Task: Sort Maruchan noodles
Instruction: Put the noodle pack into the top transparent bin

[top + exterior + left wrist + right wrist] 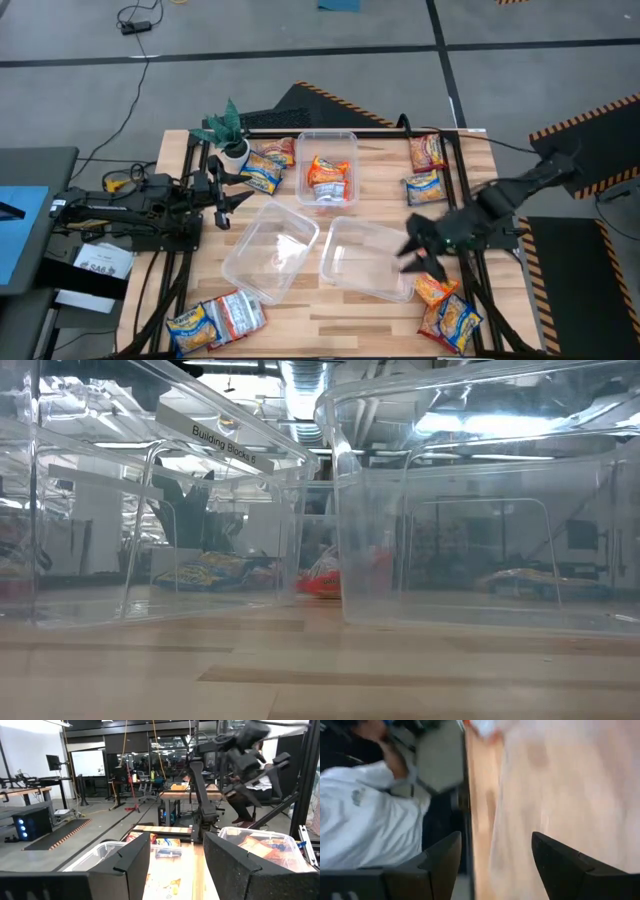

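Maruchan packets lie in groups on the wooden table: orange ones inside the far clear tub point(328, 180), a yellow-and-blue one and a red-and-orange one beside the plant point(265, 170), two at the far right point(426, 168), several at the near right corner point(447, 310) and at the near left point(215, 320). My left gripper point(238, 190) is open at the table's left side, next to the plant, with nothing between its fingers point(177, 865). My right gripper point(410, 253) is open above the right rim of the near right tub point(365, 260); its wrist view point(495, 865) shows only blurred table wood between the fingers.
Three clear tubs stand mid-table: far point(350, 140), near left point(270, 250) and near right. A small green potted plant point(228, 135) stands at the far left corner. In the low view the tub walls point(440, 540) fill the foreground. A person in a white shirt point(365, 815) sits beyond the table's edge.
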Controlling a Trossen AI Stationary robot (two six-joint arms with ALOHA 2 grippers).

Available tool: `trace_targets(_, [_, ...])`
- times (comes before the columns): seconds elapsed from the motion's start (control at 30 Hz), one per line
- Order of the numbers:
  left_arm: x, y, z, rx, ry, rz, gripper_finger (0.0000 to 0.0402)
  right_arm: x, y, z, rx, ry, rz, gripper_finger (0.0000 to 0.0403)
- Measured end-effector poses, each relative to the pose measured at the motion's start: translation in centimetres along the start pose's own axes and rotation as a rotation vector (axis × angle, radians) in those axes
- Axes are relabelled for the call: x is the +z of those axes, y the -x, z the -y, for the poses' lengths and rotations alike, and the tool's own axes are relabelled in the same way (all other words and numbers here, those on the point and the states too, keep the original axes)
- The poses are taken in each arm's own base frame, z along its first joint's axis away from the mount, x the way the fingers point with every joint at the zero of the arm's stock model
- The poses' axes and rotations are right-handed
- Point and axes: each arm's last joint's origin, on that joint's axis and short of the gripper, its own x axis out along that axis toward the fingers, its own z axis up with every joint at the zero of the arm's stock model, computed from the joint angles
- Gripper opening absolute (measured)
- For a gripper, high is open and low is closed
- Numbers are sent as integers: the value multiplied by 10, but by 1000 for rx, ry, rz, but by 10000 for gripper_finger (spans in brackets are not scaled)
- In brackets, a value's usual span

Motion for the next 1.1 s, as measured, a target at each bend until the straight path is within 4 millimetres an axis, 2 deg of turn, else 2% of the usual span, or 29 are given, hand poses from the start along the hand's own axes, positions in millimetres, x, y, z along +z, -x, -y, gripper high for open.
trace_targets(0.17, [-1,0,0,16,-3,-9,174,-31,5,-22,-163,-240,-174,265])
trace_targets(0.37, [-1,0,-1,26,-4,-14,174,-63,-7,-18,-479,-425,-280,265])
trace_targets(0.53, [-1,0,-1,26,-25,-14,175,-78,-28,-17,-651,-443,-378,265])
trace_targets(0.87, [-1,0,-1,26,-29,-8,175,-91,-70,-20,-702,-296,-481,241])
trace_targets(0.97, [0,0,-1,26,-26,1,175,-98,-73,-19,-704,-270,-477,222])
trace_targets(1.1, [0,0,-1,27,-26,2,175,-115,-72,-7,-700,-321,-444,192])
